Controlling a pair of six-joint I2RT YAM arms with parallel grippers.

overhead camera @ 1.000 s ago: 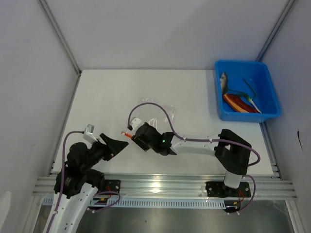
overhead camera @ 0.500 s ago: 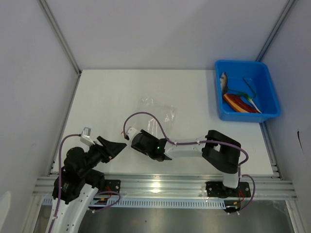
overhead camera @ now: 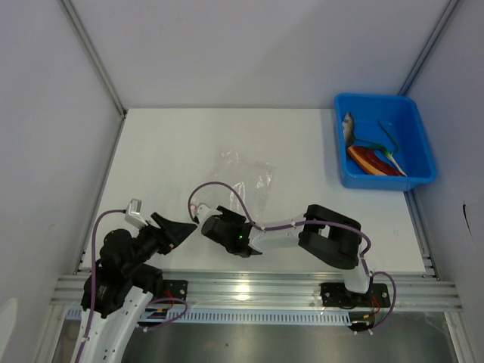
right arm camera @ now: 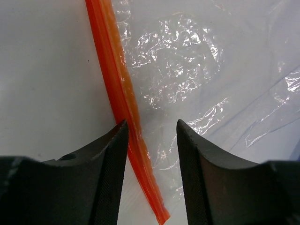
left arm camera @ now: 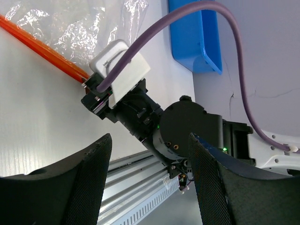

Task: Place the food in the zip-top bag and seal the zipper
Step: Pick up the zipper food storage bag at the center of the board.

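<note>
The clear zip-top bag lies flat mid-table. In the right wrist view the bag fills the right side, and its orange-red zipper runs down between my open fingers, close to the left one and unclamped. My right gripper hovers low over the bag's near-left corner. My left gripper is open and empty just left of it, looking at the right wrist; the zipper shows there too. The food lies in the blue tray: fish, orange bun, green strips.
The blue tray stands at the far right against the side wall. The right arm stretches along the near edge, its purple cable looping over the bag's near end. The aluminium rail runs along the front. Grey walls close off three sides.
The right arm has lowered and turned its gripper, along the zipper's end. The left gripper has barely moved. The bag has stayed put.
</note>
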